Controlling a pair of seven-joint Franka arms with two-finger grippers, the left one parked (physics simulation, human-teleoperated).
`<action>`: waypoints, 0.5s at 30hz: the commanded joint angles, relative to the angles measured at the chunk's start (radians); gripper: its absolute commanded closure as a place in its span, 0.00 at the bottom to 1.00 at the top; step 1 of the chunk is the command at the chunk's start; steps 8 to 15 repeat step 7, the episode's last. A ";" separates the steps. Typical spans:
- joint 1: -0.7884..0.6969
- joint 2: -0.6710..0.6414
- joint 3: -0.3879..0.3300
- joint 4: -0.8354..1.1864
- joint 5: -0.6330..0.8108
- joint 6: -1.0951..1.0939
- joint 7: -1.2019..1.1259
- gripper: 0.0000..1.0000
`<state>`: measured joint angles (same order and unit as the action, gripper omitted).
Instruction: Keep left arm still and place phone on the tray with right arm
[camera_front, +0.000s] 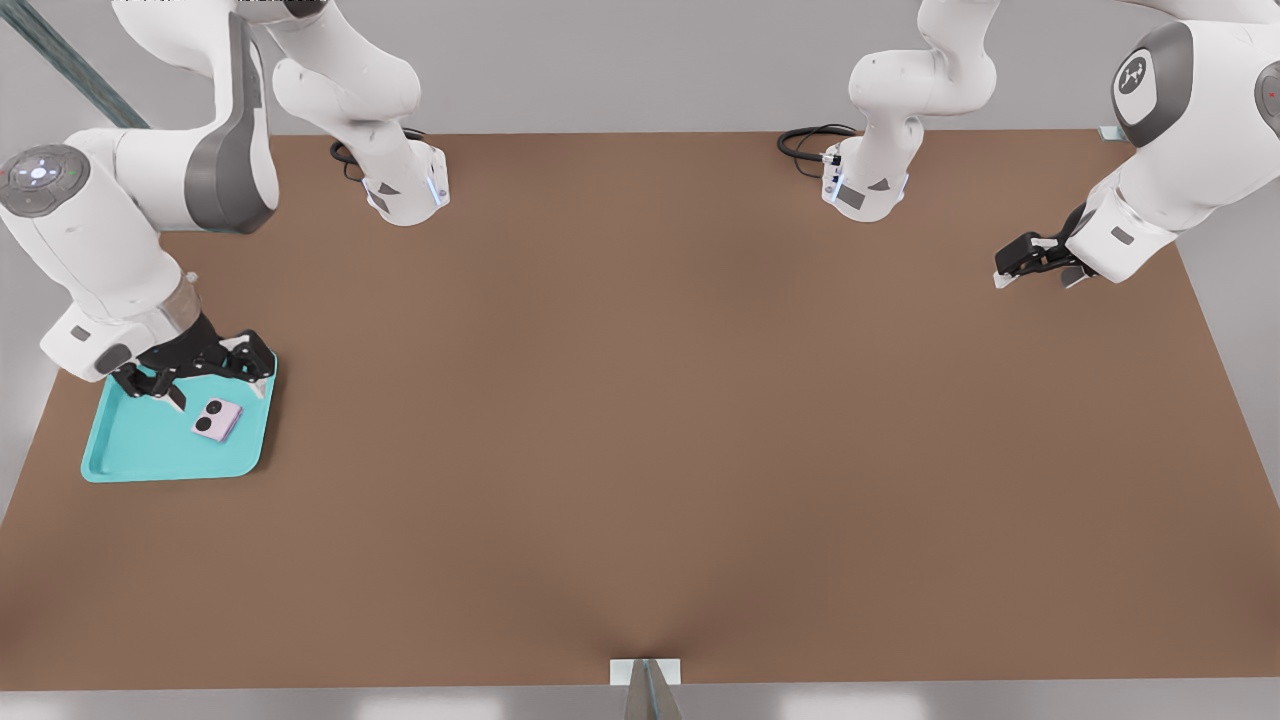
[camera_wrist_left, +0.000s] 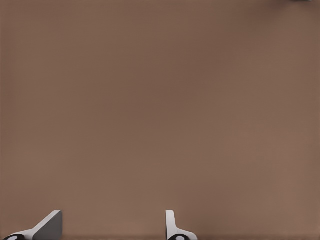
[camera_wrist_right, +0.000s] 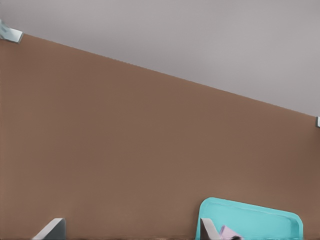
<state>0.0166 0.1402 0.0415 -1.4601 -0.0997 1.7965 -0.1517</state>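
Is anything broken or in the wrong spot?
Nothing stands out. The phone lies flat inside the tray, lenses up, turned a bit askew to the rim. The pincer hangs open just above the tray's far edge, not touching the phone. Nothing is spilled or damaged.

Phone lying on the turquoise tray, right arm's gripper just above the tray's far part.

The phone (camera_front: 217, 420), a small pale pink-lilac slab, lies flat with its two black lenses up, slightly turned, on the tray (camera_front: 140, 450) near its edge toward the front view's right. The tray, rectangular with rounded corners and a low rim, sits on the brown table at the front view's left. The gripper (camera_front: 205, 380) hangs over the tray's far half, fingers spread, free of the phone.
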 joint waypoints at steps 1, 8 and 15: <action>0.014 0.025 -0.040 0.023 0.048 -0.186 0.146 0.00; 0.020 0.015 -0.054 0.023 0.048 -0.189 0.147 0.00; 0.020 0.015 -0.054 0.023 0.048 -0.189 0.147 0.00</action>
